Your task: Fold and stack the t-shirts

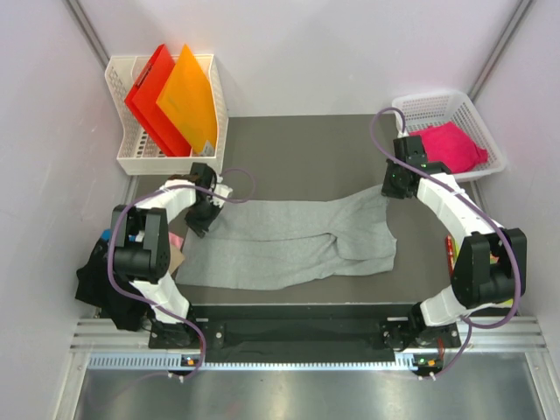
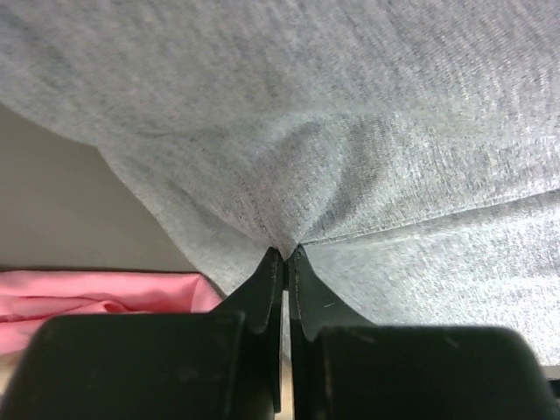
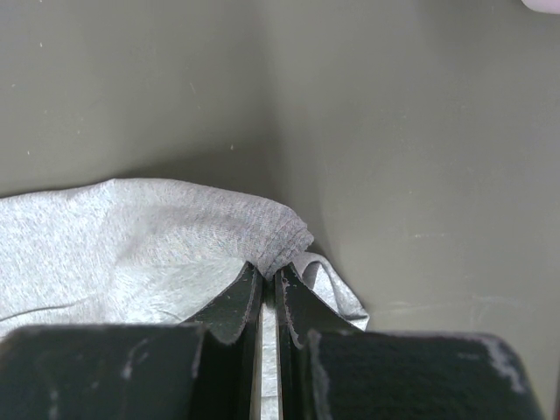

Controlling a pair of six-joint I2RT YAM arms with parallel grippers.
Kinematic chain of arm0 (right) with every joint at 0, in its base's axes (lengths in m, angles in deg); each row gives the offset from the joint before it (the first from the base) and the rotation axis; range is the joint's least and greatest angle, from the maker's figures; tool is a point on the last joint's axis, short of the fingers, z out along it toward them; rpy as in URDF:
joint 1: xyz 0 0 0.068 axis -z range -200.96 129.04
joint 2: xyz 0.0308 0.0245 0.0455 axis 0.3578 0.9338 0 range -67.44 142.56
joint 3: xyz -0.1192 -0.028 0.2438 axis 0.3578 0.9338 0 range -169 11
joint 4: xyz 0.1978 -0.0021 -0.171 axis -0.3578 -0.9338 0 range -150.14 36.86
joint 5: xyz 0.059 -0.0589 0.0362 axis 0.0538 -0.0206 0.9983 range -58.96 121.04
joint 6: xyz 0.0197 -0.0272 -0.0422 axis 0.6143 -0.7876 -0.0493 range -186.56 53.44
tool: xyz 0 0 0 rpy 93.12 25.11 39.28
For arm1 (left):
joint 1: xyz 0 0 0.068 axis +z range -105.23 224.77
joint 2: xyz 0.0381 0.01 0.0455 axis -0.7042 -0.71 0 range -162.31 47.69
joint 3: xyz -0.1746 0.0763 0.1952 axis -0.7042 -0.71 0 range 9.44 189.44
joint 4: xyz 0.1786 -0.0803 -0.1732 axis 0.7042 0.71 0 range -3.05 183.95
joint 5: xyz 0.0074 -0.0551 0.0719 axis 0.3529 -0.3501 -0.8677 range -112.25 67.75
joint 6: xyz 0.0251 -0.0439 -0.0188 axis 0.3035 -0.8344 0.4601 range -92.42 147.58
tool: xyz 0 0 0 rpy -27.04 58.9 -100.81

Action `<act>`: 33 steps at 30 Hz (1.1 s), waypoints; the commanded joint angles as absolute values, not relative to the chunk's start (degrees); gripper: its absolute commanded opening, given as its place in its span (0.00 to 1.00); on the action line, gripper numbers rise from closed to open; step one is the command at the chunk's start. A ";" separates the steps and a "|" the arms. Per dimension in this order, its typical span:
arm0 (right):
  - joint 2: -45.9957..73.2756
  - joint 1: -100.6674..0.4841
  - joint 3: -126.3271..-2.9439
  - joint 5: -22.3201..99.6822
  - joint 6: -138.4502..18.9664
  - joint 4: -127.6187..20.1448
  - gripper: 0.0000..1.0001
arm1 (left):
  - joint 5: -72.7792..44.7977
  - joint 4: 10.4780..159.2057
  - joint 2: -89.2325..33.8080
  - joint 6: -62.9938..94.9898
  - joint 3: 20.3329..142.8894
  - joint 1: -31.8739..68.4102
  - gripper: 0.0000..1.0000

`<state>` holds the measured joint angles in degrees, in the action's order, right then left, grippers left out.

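I'm gripping the large plain light grey cloth t-shirt (image 1: pixel 297 241) with both tools at once. My left gripper (image 2: pixel 286 255) is pressed together on a pucker of cloth at the shirt's far left edge. My right gripper (image 3: pixel 269 276) is clamped on a bunched corner at its far right end. The shirt is lying stretched sideways across the dark grey mat (image 1: pixel 297 144), rumpled, with one flap doubled over near its right end.

As I'm reading it, the job is only getting started. This first shirt is being spread or given an early fold, and I'm not seeing a neat finished packet anywhere. The bright pink t-shirt (image 1: pixel 451 144) is sitting crumpled in the white plastic basket (image 1: pixel 493 140) at the far right, well apart from the mat. The black t-shirt (image 1: pixel 92 282) is slumping in a heap off the table's left edge beside my left arm. No stack is forming yet, so I'm looking at three folds and the stacking ahead.
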<state>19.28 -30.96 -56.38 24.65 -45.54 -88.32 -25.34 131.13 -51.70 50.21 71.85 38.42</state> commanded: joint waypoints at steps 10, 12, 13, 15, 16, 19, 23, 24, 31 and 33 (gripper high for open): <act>28.52 -31.25 -67.65 26.38 -47.48 -89.44 0.55 | -27.52 134.67 -47.93 51.48 77.64 38.97 0.00; 31.52 -31.16 -70.37 25.51 -47.40 -91.81 0.66 | -27.79 134.76 -47.41 51.83 77.65 38.97 0.00; 32.13 -31.16 -70.91 23.85 -47.22 -92.60 0.73 | -28.22 134.76 -47.32 51.92 77.65 38.97 0.00; 32.32 -31.25 -71.18 21.39 -47.13 -94.80 0.76 | -28.40 134.93 -46.97 52.27 77.56 38.97 0.00; 31.79 -31.16 -70.48 19.54 -47.13 -95.06 0.75 | -28.40 134.93 -46.79 52.36 77.56 38.97 0.00; 28.28 -31.16 -66.44 19.26 -46.61 -95.41 0.63 | -28.49 134.85 -46.18 52.45 77.47 38.97 0.00; 23.63 -31.34 -59.24 20.76 -45.73 -97.26 0.60 | -28.23 134.85 -46.35 52.45 77.64 38.97 0.00; 21.18 -31.34 -55.75 20.84 -45.73 -96.91 0.60 | -28.23 134.85 -46.52 52.28 77.65 38.97 0.00; 17.63 -31.34 -47.01 23.30 -45.29 -93.66 0.52 | -28.32 135.37 -47.23 52.54 78.79 38.97 0.00; 18.34 -31.25 -46.66 23.74 -45.11 -92.26 0.50 | -28.14 136.07 -47.49 52.45 79.49 38.97 0.00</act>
<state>18.93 -30.96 -47.37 22.24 -45.85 -95.84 -27.66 134.50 -48.62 51.74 76.36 38.64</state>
